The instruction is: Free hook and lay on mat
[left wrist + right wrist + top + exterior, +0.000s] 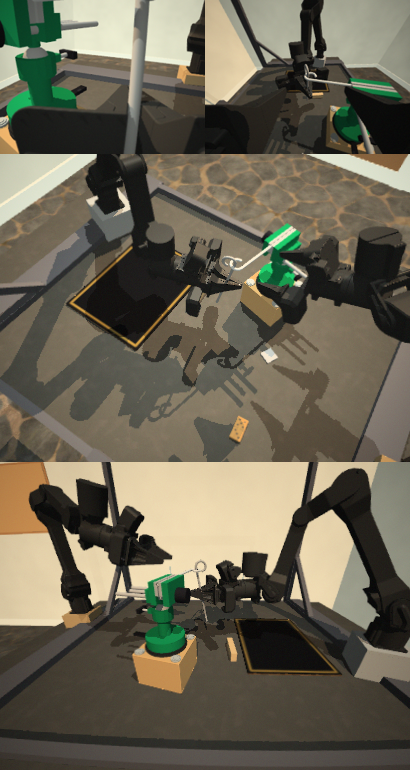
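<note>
The green vise point(280, 251) stands on a tan block point(260, 301) and clamps a grey hook point(250, 260) that reaches out toward the mat. A second grey hook point(202, 593) hangs by its loop from the clamped hook's end, with its shaft upright. My left gripper point(227, 285) is shut on that shaft, which shows close up in the left wrist view point(137, 72). My right gripper point(162, 555) is open and empty, above and behind the vise point(165, 607). The black mat point(127, 299) with a yellow border lies flat beside the left arm.
A small wooden block point(231, 649) lies between the vise block point(165, 664) and the mat point(282, 644). A dotted wooden tile point(239, 429) and a small white piece point(269, 355) lie on the table away from the vise. A raised rim runs around the table.
</note>
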Controlling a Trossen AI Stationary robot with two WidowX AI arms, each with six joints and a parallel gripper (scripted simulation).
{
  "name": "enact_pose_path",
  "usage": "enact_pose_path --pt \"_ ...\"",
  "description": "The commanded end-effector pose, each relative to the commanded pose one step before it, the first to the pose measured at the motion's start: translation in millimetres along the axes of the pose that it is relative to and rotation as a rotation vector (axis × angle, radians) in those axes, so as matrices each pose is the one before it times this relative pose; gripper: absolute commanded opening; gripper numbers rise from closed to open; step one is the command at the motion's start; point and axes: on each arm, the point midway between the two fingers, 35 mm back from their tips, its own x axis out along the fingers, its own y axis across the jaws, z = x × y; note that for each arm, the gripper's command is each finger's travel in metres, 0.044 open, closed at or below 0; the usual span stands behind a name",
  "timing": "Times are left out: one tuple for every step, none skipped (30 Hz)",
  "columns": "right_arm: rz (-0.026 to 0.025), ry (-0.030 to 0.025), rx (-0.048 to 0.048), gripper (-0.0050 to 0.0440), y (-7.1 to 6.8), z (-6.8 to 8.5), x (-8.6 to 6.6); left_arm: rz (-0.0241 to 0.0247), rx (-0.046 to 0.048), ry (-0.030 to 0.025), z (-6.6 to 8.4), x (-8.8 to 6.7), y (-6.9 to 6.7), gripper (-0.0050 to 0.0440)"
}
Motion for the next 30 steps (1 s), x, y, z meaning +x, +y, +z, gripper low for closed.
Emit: enact_pose_path --pt "-0.00001 -0.02354 -0.01835 0.044 1.18 9.95 -3.9 0.00161 -0.0255 -0.02447 16.22 0.73 -0.57 0.0" --pt "0.0 0.0 0.0 0.044 0.0 0.0 0.0 0.0 -0.00001 -0.00001 0.74 0.0 0.0 0.0" --pt "0.0 0.0 0.0 0.044 0.0 0.0 0.0 0.0 -0.00001 -0.00001 0.74 0.0 0.0 0.0" --pt "0.0 0.0 0.0 0.044 0.0 0.0 0.0 0.0 -0.00001 -0.00001 0.74 0.0 0.0 0.0" --pt "0.0 0.0 0.0 0.044 0.0 0.0 0.0 0.0 -0.00001 -0.00001 0.74 0.0 0.0 0.0" --pt "0.0 0.0 0.0 0.044 0.0 0.0 0.0 0.0 -0.00001 -0.00001 0.74 -0.01 0.0 0.0" --pt "0.0 0.0 0.0 0.044 0.0 0.0 0.0 0.0 -0.00001 -0.00001 0.74 -0.01 0.01 0.0" --pt "0.0 0.0 0.0 0.044 0.0 0.0 0.0 0.0 -0.00001 -0.00001 0.74 -0.01 0.01 0.0" --pt "0.0 0.0 0.0 0.044 0.0 0.0 0.0 0.0 -0.00001 -0.00001 0.74 -0.01 0.01 0.0" --pt "0.0 0.0 0.0 0.044 0.0 0.0 0.0 0.0 0.0 0.0 0.0 0.0 0.0 0.0" --pt "0.0 0.0 0.0 0.044 0.0 0.0 0.0 0.0 0.0 0.0 0.0 0.0 0.0 0.0" --pt "0.0 0.0 0.0 0.044 0.0 0.0 0.0 0.0 -0.00001 -0.00001 0.74 -0.01 0.01 0.0" --pt "0.0 0.0 0.0 0.044 0.0 0.0 0.0 0.0 -0.00001 -0.00001 0.74 -0.01 0.01 0.0" --pt "0.0 0.0 0.0 0.044 0.0 0.0 0.0 0.0 -0.00001 -0.00001 0.74 -0.02 0.01 0.0" --pt "0.0 0.0 0.0 0.044 0.0 0.0 0.0 0.0 -0.00001 -0.00001 0.74 -0.02 0.01 0.0" --pt "0.0 0.0 0.0 0.044 0.0 0.0 0.0 0.0 -0.00001 -0.00001 0.74 -0.02 0.02 0.0" --pt "0.0 0.0 0.0 0.044 0.0 0.0 0.0 0.0 -0.00001 -0.00001 0.67 -0.02 0.02 0.0" --pt "0.0 0.0 0.0 0.044 0.0 0.0 0.0 0.0 0.0 -0.00001 0.55 -0.02 0.01 0.0" --pt "0.0 0.0 0.0 0.044 0.0 0.0 0.0 0.0 0.0 0.0 0.43 -0.01 0.01 0.0" --pt "0.0 0.0 0.0 0.044 0.0 0.0 0.0 0.0 0.0 0.0 0.31 -0.01 0.01 0.0" --pt "0.0 0.0 0.0 0.044 0.0 0.0 0.0 0.0 0.0 0.0 0.18 -0.01 0.01 0.0" --pt "0.0 0.0 0.0 0.044 0.0 0.0 0.0 0.0 0.0 0.0 0.06 0.0 0.0 0.0" --pt "0.0 0.0 0.0 0.044 0.0 0.0 0.0 0.0 0.0 -0.00001 0.0 0.08 0.01 0.0" --pt "0.0 0.0 0.0 0.044 0.0 0.0 0.0 0.0 0.0 -0.00002 0.01 0.24 0.03 0.0" --pt "0.0 0.0 0.0 0.044 0.0 0.0 0.0 0.0 0.0 -0.00003 0.01 0.4 0.05 0.0" --pt "0.0 0.0 0.0 0.044 0.0 0.0 0.0 0.0 0.0 -0.00004 0.01 0.55 0.07 0.0" --pt "0.0 0.0 0.0 0.044 0.0 0.0 0.0 0.0 0.0 0.0 0.0 0.0 0.0 0.0" --pt "0.0 0.0 0.0 0.044 0.0 0.0 0.0 0.0 0.0 0.0 0.0 0.0 0.0 0.0" --pt "0.0 0.0 0.0 0.044 0.0 0.0 0.0 0.0 0.0 -0.00005 0.02 0.71 0.1 0.0" --pt "0.0 0.0 0.0 0.044 0.0 0.0 0.0 0.0 0.00001 -0.00006 0.02 0.87 0.12 0.0"
